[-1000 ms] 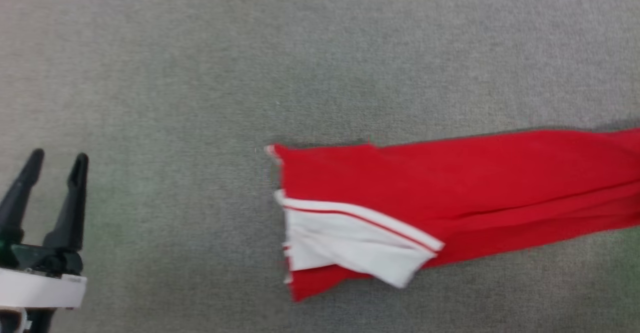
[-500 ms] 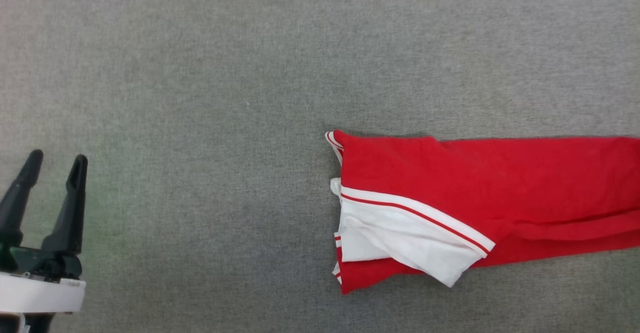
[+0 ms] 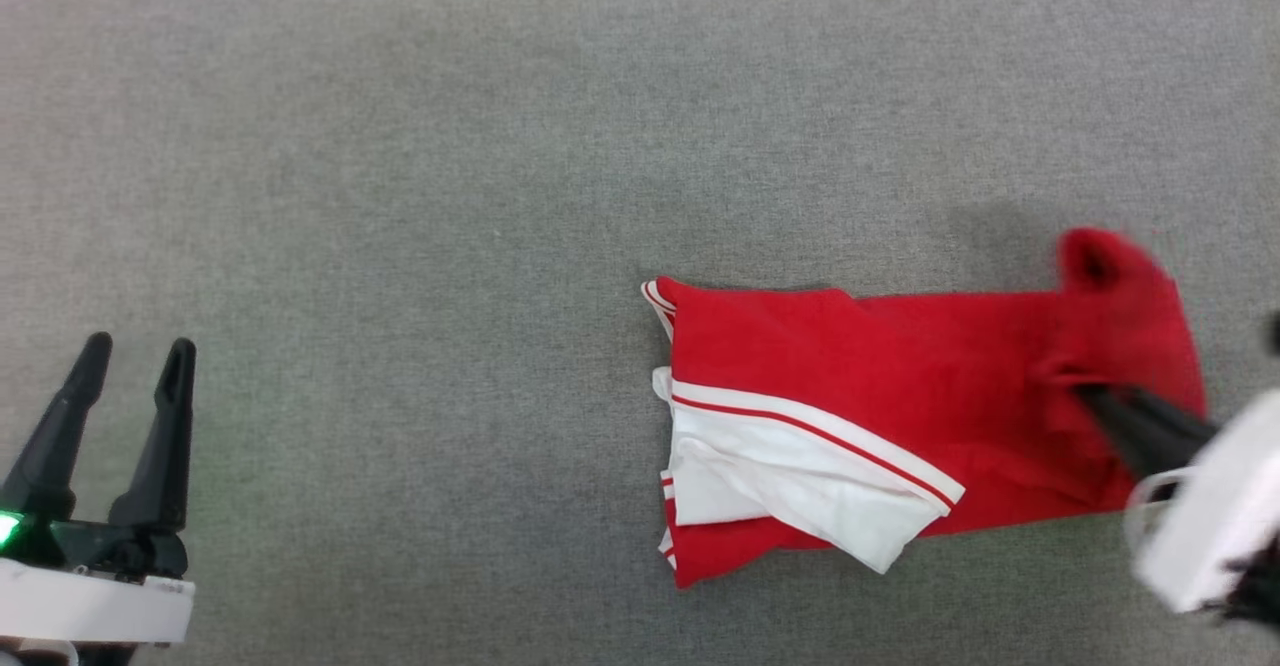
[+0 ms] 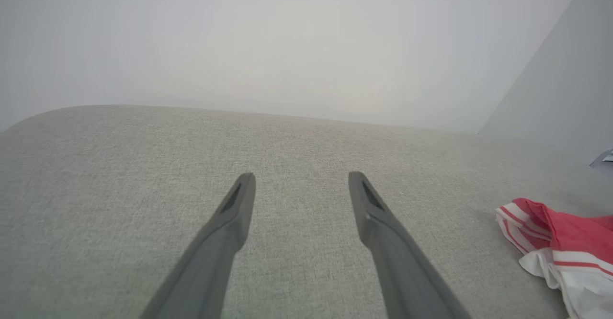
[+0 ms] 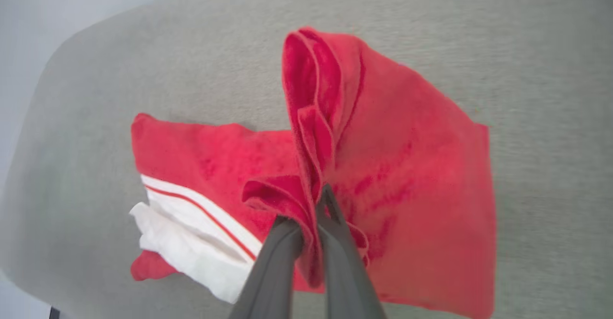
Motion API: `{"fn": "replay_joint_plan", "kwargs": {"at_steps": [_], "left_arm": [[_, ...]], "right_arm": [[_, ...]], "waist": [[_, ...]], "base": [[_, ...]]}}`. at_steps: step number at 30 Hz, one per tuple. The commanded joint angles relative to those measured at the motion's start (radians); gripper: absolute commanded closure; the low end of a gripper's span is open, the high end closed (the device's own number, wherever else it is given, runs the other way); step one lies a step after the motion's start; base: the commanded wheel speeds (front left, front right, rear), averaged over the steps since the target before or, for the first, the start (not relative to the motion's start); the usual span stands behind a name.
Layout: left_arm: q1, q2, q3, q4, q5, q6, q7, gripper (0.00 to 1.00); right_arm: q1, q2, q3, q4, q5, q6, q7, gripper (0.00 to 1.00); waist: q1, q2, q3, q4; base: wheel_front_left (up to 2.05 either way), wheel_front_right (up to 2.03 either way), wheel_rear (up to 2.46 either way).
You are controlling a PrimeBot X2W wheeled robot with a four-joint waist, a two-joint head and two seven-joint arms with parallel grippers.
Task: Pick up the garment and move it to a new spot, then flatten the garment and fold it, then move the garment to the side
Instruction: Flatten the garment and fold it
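One garment [image 3: 880,376], long axis left-right, sleeve end leftward, right claw [image 5: 306,206] clenched on it, left claw [image 3: 140,344] spread.

The right gripper [image 5: 306,209] pinches a raised fold of the garment [image 5: 412,165], and the cloth hides part of its fingertips. In the head view its pale body is blurred and cut by the right edge. The left wrist view's edge crops the garment's striped end.

Head cam overhead, wrist cams nearer, sharing garment [image 3: 900,386]
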State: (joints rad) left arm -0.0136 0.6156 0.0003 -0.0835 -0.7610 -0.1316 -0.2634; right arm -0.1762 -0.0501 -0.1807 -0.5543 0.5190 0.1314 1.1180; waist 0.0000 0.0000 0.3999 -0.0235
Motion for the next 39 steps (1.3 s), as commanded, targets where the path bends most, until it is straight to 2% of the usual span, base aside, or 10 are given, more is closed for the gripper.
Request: {"fn": "replay_joint_plan", "kwargs": {"at_steps": [1,14,19,28,29,30,31,32,33,39], "left_arm": [[0.008,-0.005,-0.001,0.003,0.005,0.002,0.0,0.0],[-0.011,-0.044,-0.03,0.019,0.007,0.002,0.0,0.0],[-0.02,-0.047,-0.037,0.021,0.004,0.002,0.0,0.0],[-0.022,-0.048,-0.051,0.03,-0.006,0.002,0.0,0.0],[-0.024,-0.047,-0.053,0.031,-0.007,0.002,0.0,0.0],[-0.024,-0.046,-0.054,0.034,-0.006,0.002,0.0,0.0],[-0.024,-0.045,-0.056,0.035,-0.006,0.002,0.0,0.0],[-0.022,-0.044,-0.057,0.036,-0.007,0.002,0.0,0.0],[-0.019,-0.043,-0.056,0.036,-0.009,0.002,0.0,0.0],[0.007,-0.041,-0.051,0.041,-0.003,0.002,0.0,0.0]], "right_arm": [[-0.004,0.0,0.049,0.003,-0.015,-0.001,0.003,1.0],[-0.088,0.0,0.445,0.173,-0.021,-0.001,-0.062,1.0],[-0.11,0.0,0.505,0.277,-0.078,-0.001,-0.098,1.0],[-0.112,0.0,0.531,0.398,-0.088,-0.001,-0.177,1.0],[-0.115,0.0,0.532,0.406,-0.083,-0.001,-0.188,0.93],[-0.116,0.0,0.527,0.414,-0.079,-0.001,-0.2,0.65],[-0.115,0.0,0.523,0.422,-0.077,-0.001,-0.211,0.5],[-0.115,0.0,0.521,0.425,-0.071,-0.001,-0.222,0.07],[-0.115,0.0,0.518,0.425,-0.062,-0.001,-0.231,0.0],[-0.126,0.0,0.473,0.402,-0.03,-0.001,-0.265,0.0]], "waist": [[0.0,0.0,-0.009,0.008],[0.0,0.0,-0.035,0.056],[0.0,0.0,-0.034,0.069],[0.0,0.0,-0.027,0.073],[0.0,0.0,-0.028,0.072],[0.0,0.0,-0.03,0.07],[0.0,0.0,-0.034,0.067],[0.0,0.0,-0.038,0.064],[0.0,0.0,-0.044,0.06],[0.0,0.0,-0.085,0.029]], "base": [[0.0,0.0,0.0],[0.0,0.0,0.0],[0.0,0.0,0.0],[0.0,0.0,0.0],[0.0,0.0,0.0],[0.0,0.0,0.0],[0.0,0.0,0.0],[0.0,0.0,0.0],[0.0,0.0,0.0],[0.0,0.0,0.0]]}}
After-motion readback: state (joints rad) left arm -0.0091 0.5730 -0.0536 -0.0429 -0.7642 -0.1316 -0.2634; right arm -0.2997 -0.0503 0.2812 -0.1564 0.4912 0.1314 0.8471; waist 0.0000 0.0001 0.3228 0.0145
